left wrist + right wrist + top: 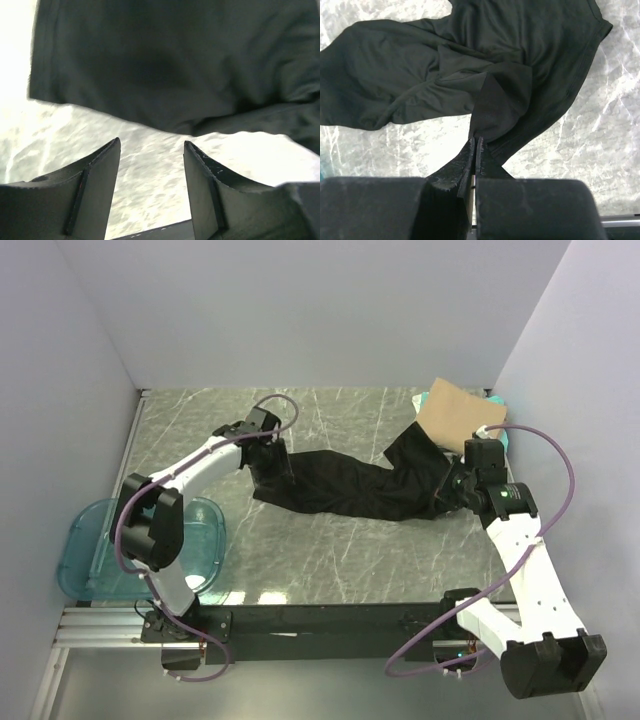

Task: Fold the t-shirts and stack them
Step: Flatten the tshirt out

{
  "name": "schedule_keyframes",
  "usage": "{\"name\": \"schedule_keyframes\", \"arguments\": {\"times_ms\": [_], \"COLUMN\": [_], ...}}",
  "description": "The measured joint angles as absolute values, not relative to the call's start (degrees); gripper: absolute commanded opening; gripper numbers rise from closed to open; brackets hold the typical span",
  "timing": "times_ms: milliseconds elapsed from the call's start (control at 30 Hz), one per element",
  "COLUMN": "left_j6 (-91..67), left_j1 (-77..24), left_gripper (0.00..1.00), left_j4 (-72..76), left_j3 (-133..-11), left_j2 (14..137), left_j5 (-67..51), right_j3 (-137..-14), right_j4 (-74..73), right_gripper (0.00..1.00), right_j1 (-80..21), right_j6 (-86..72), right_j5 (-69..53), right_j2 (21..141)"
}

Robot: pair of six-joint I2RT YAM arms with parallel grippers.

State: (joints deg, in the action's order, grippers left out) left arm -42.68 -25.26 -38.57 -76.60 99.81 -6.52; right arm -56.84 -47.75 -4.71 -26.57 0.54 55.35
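Note:
A black t-shirt lies stretched and crumpled across the middle of the marble table. It fills the top of the left wrist view and of the right wrist view. My left gripper is open and empty at the shirt's left end, its fingers just short of the cloth edge. My right gripper is shut on a fold of the black t-shirt at its right end. A folded tan t-shirt lies on a teal one at the back right.
A clear blue plastic bin sits off the table's left front corner. White walls close in the table on the left, back and right. The marble table shows bare surface in front of the shirt.

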Motion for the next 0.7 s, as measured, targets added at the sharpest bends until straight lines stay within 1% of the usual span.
{"name": "schedule_keyframes", "arguments": {"times_ms": [100,133,333,500,700], "left_j6": [-43.0,-43.3,-46.1,-47.6,-47.6], "left_j1": [-26.7,-26.8,-25.9,-24.6,-22.7], "left_gripper": [0.55,0.52,0.46,0.47,0.47], "left_j4": [-41.4,-41.9,-43.8,-43.7,-41.8], "left_j3": [-75.9,-75.6,-72.3,-71.7,-69.6], "left_j2": [99.8,99.7,98.3,98.3,99.1], "left_j5": [-2.4,-0.9,7.4,10.7,11.9], "right_j3": [-56.9,-56.9,-56.9,-56.9,-56.8], "right_j4": [-47.6,-47.6,-47.2,-46.8,-46.7], "right_gripper": [0.00,0.00,0.00,0.00,0.00], "right_j1": [-4.7,-4.7,-4.7,-4.7,-4.7], "right_j6": [-26.8,-26.8,-27.4,-27.6,-27.7], "right_j5": [0.4,0.4,-0.8,-2.0,-3.0], "right_j2": [55.3,55.4,55.7,55.7,55.7]}}
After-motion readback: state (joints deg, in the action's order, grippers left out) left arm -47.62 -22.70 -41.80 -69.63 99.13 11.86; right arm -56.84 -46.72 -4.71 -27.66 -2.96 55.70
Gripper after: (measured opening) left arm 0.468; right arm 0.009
